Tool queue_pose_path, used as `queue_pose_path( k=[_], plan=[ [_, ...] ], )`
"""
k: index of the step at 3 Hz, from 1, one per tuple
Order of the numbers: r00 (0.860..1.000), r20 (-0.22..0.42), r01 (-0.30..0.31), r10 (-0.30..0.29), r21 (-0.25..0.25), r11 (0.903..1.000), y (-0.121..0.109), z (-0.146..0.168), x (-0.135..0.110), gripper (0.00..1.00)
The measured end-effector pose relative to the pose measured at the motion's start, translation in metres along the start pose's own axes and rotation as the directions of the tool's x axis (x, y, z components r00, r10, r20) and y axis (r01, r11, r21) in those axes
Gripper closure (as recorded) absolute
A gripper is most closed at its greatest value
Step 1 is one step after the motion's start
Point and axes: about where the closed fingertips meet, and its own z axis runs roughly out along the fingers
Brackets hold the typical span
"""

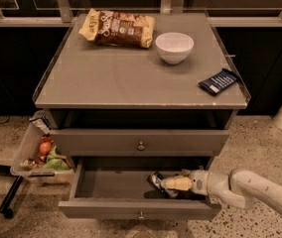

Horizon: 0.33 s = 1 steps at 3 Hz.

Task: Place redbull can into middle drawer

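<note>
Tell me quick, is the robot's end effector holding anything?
The end effector: empty, open beside the redbull can, inside the open middle drawer.

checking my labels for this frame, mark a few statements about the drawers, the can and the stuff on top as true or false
1. The lower grey flat-fronted middle drawer with a small round knob is pulled open. True.
2. The white round bowl sits inside that drawer. False: it stands on the grey cabinet top.
3. The gripper is inside the open drawer, jaws open beside the slim silver-and-blue metal redbull can. True.
4. The dark blue flat packet lies against the brown-and-yellow crinkly chip bag. False: the packet is by the top's right front edge, and the bag is at the back left.
</note>
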Motion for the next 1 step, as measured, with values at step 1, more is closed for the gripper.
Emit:
queue_pose_path(
  k=[1],
  plan=[
    [1.000, 0.000, 0.000, 0.000, 0.000, 1.0000, 0.0000, 0.0000, 0.0000, 0.00]
  ],
)
